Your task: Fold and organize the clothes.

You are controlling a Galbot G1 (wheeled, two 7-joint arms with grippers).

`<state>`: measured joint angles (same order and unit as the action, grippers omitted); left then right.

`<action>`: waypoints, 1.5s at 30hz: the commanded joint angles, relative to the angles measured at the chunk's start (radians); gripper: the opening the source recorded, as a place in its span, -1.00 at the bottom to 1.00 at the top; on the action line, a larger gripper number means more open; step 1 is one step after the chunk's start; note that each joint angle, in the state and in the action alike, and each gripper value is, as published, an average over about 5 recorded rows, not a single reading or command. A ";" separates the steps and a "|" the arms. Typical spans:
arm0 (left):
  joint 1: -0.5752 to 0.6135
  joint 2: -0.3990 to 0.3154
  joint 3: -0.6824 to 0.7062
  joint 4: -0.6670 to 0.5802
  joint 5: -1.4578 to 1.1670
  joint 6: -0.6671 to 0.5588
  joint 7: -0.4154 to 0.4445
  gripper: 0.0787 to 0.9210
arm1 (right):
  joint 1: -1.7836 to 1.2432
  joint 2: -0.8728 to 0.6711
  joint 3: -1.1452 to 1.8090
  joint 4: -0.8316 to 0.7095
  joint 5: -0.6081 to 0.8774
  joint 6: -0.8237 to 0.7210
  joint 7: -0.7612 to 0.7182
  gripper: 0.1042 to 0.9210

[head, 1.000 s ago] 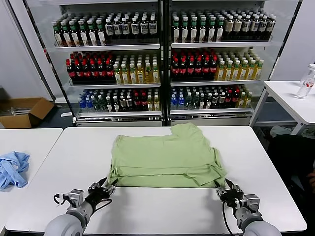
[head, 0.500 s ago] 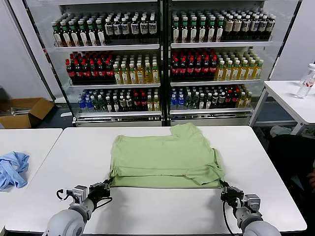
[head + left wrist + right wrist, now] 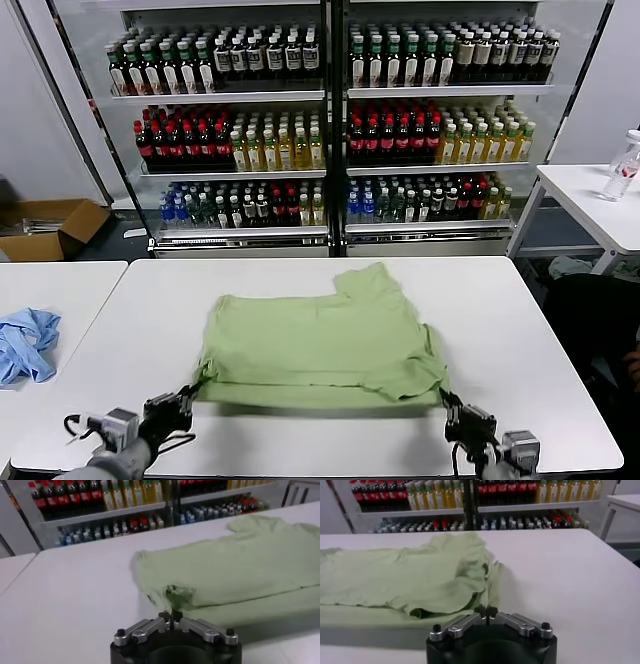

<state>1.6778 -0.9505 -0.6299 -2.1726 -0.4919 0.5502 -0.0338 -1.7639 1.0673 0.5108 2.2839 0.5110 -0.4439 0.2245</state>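
Observation:
The clothes are one light green shirt (image 3: 320, 340), lying partly folded in the middle of the white table (image 3: 130, 310). My left gripper (image 3: 190, 402) is shut on the shirt's near left corner, which shows pinched between the fingers in the left wrist view (image 3: 171, 615). My right gripper (image 3: 447, 405) is shut on the near right corner, also seen in the right wrist view (image 3: 486, 611). The near hem hangs slightly off the table and casts a shadow under it. The shirt (image 3: 235, 565) (image 3: 405, 575) spreads away from both grippers toward the far side.
A light blue garment (image 3: 25, 345) lies on the separate table at the left. Glass-door coolers full of bottles (image 3: 330, 120) stand behind the table. A cardboard box (image 3: 50, 228) sits on the floor at the far left, and a bottle (image 3: 622, 165) stands on a side table at the right.
Both grippers closed on the shirt's near corners and drew back toward the table's near edge. The shirt slid nearer and a little left, its near hem lifting.

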 commanded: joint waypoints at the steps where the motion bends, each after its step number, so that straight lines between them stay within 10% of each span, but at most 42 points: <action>1: 0.206 -0.017 -0.117 -0.068 0.053 -0.021 0.065 -0.99 | -0.160 0.016 0.013 0.071 -0.136 0.036 0.006 -1.00; 15: 0.118 -0.029 -0.114 -0.174 -0.036 -0.096 0.027 -0.41 | 0.028 -0.003 0.035 0.195 -0.137 -0.041 0.038 -0.28; 29: -0.573 0.079 0.209 0.345 -0.165 -0.093 0.062 0.55 | 0.959 0.008 -0.298 -0.504 0.021 -0.134 0.039 0.66; 45: -0.944 0.059 0.428 0.816 -0.167 -0.101 0.220 0.77 | 1.350 0.282 -0.455 -1.142 -0.032 -0.089 -0.014 0.76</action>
<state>0.9700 -0.9026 -0.3163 -1.6219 -0.6415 0.4527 0.1104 -0.6814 1.2151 0.1473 1.5254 0.5042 -0.5517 0.2300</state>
